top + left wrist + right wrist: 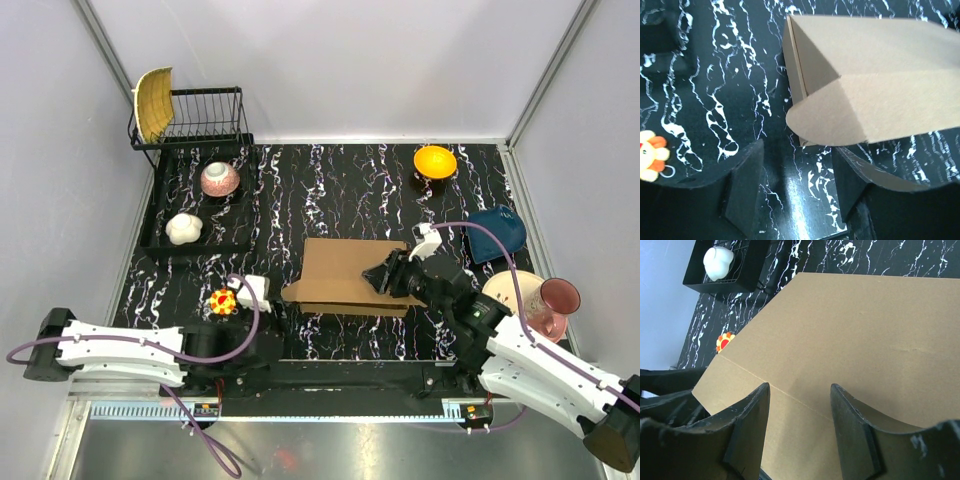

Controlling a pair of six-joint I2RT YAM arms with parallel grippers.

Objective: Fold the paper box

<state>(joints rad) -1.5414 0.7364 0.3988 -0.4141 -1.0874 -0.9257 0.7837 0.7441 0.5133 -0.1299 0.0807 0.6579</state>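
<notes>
The paper box [345,275] is lying mid-way along the table [330,190], toward its near edge. You're holding the left gripper [797,150] and right gripper [800,387] part-open and empty. Be pinning the lid [865,330] while tucking the rounded flap [825,117].

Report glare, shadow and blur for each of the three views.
Top external view: even light, sharp throughout. Left wrist view: white glare streak on the glossy table between the left pincer's dark fingers; a shaded triangle on the paper box. Right wrist view: the box flatly lit, the right pincer nearly black and slightly soft.
</notes>
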